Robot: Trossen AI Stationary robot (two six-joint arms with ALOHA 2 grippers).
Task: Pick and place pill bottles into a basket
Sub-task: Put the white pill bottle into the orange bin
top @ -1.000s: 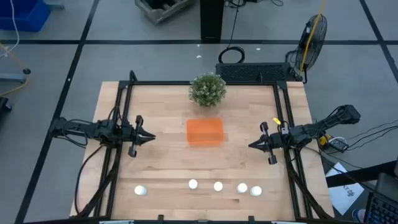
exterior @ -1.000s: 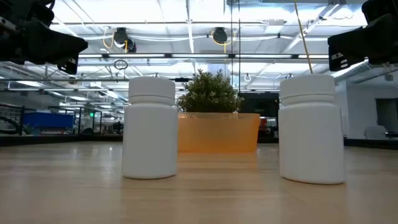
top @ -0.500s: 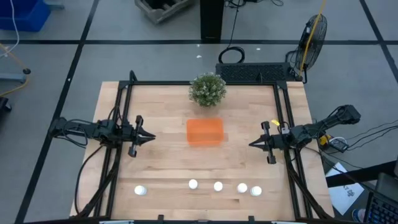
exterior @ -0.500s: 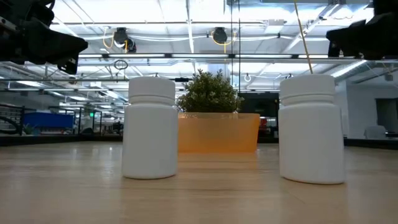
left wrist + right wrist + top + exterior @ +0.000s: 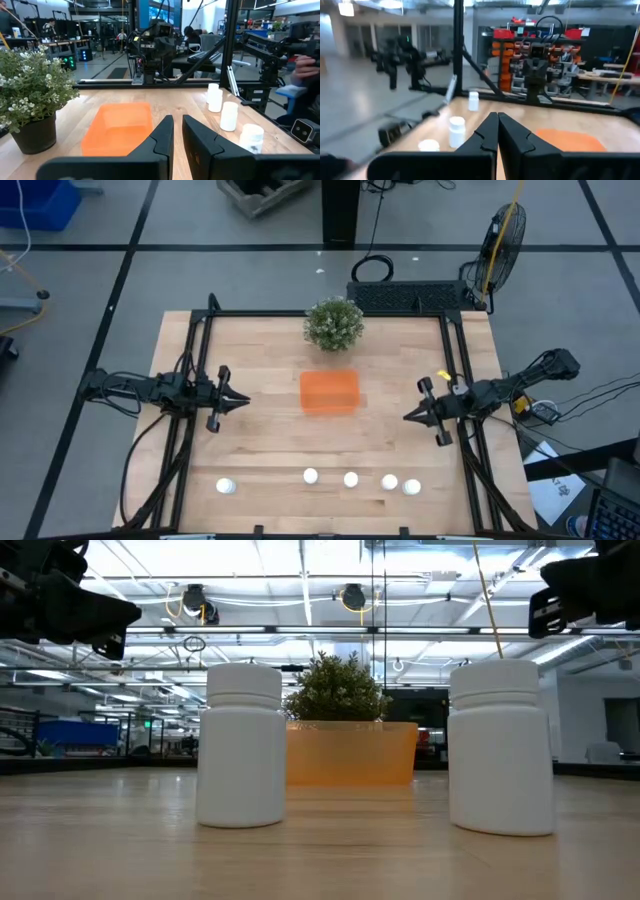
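Observation:
Five white pill bottles stand upright in a row near the table's near edge: one at the left (image 5: 227, 486), three in the middle (image 5: 311, 476) (image 5: 351, 479) (image 5: 389, 481) and one at the right (image 5: 411, 487). Two of them show close up in the low view (image 5: 240, 745) (image 5: 501, 747). The orange basket (image 5: 329, 392) sits at the table's middle, in front of the plant. My left gripper (image 5: 245, 398) is slightly open and empty, left of the basket, pointing at it. My right gripper (image 5: 407, 417) is shut and empty, right of the basket.
A bushy green potted plant (image 5: 334, 323) stands behind the basket near the far edge. Black frame rails (image 5: 196, 430) (image 5: 466, 440) run along the table's left and right sides. Bare wood lies between the basket and the bottle row.
My right gripper has shifted a little toward the table's near right corner, its fingers staying shut. The bottles and the basket have not moved.

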